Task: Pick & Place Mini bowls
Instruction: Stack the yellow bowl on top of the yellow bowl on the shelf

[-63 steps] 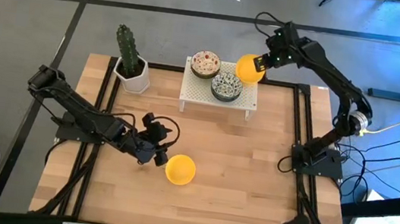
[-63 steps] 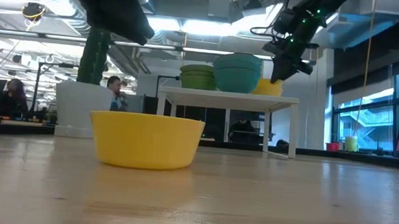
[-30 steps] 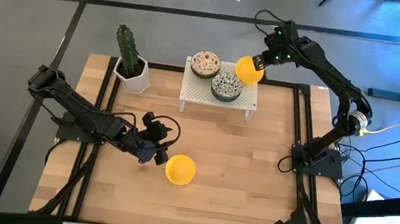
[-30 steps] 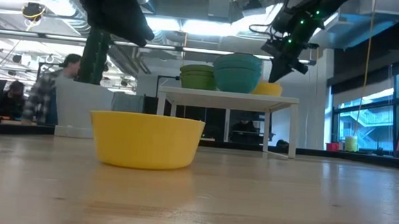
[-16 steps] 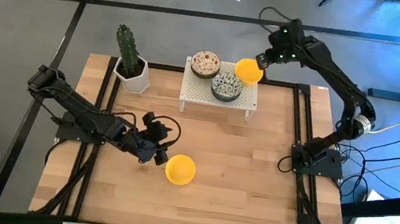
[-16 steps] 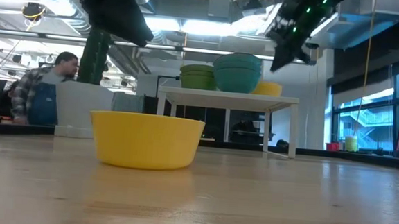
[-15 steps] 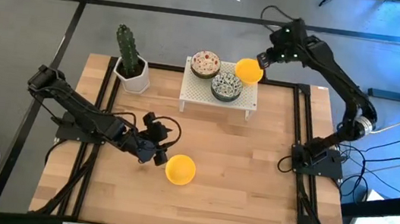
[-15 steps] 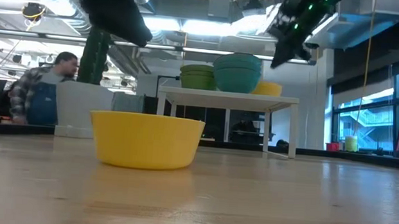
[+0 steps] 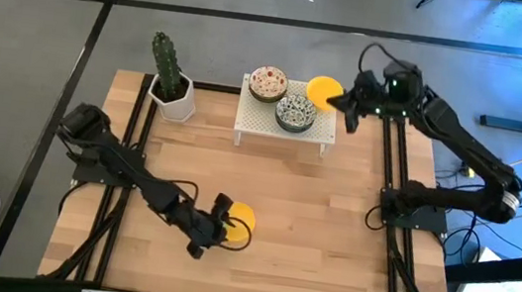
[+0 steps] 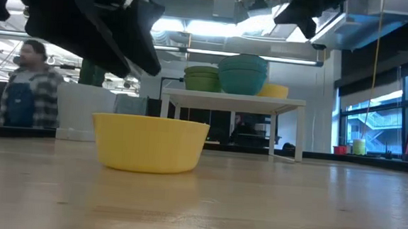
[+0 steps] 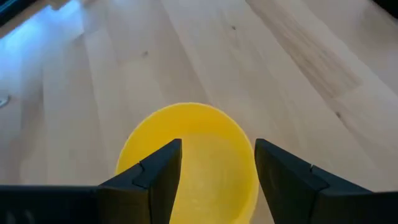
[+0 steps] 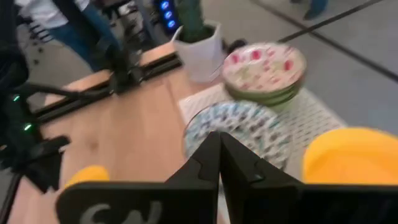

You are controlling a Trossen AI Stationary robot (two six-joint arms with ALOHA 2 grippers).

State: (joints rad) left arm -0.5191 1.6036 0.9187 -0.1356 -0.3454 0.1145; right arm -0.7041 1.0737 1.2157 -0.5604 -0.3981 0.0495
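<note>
One yellow mini bowl [image 9: 238, 220] stands on its base on the wooden table, seen also in the low view [image 10: 149, 143]. My left gripper [image 9: 222, 226] hovers over it, open, with one finger over the inside of the bowl [image 11: 186, 163] and the other just outside its right rim in the left wrist view. A second yellow bowl [image 9: 323, 89] sits on the white rack [image 9: 244, 124], beside a blue-green patterned stack [image 9: 296, 113] and a reddish-speckled stack [image 9: 268, 83]. My right gripper [image 9: 348, 108] is shut, in the air just right of the rack.
A white square pot with a cactus [image 9: 174, 93] stands at the table's far left, left of the rack. Black rails run along both table sides [image 9: 389, 172]. The wood between the rack and the near yellow bowl is bare. A person [image 10: 28, 82] stands in the room beyond.
My right gripper has come off the yellow bowl on the rack, risen and drawn back toward the table's right; that bowl stays on the rack. My left arm has swung toward the near edge and now holds its gripper over the near yellow bowl, which has not moved.
</note>
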